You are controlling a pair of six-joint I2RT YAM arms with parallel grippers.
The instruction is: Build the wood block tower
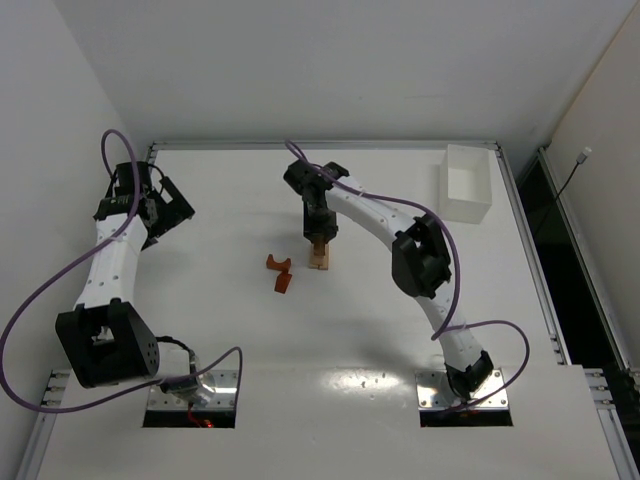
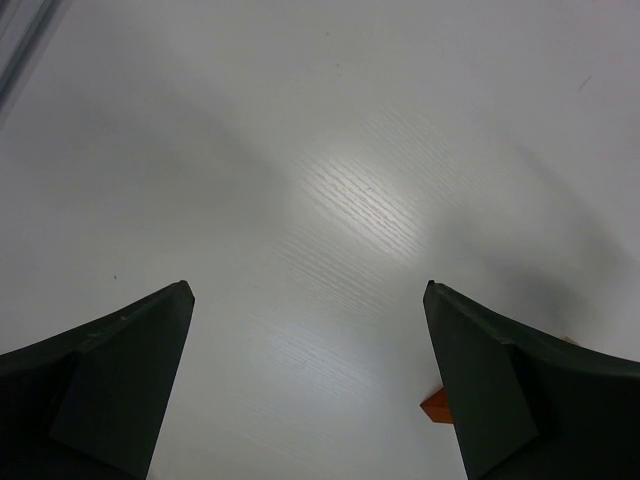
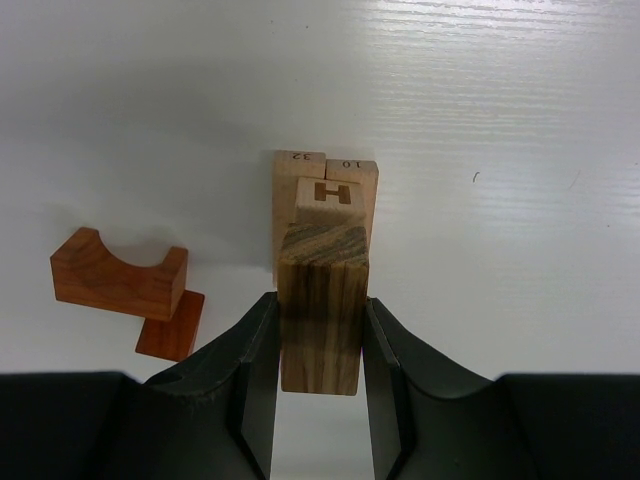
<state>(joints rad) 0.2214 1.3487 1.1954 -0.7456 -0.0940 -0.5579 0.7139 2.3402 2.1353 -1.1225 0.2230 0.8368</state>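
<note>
The tower [image 1: 320,258] is a small stack of pale tan wood blocks near the table's middle. In the right wrist view its top cube [image 3: 331,195] bears an "H" and rests on two pale blocks [image 3: 352,172]. My right gripper [image 3: 320,335] is shut on a striped tan and dark wood block [image 3: 322,300], held upright just above and in front of the H cube. A reddish-orange arch [image 3: 118,272] and a flat reddish-orange block [image 3: 170,325] lie on the table left of the tower. My left gripper [image 2: 308,288] is open and empty at the far left [image 1: 165,212].
A white rectangular box [image 1: 466,183] stands at the back right. A corner of an orange piece [image 2: 435,405] shows beside my left gripper's right finger. Metal rails run along the table's edges [image 1: 527,240].
</note>
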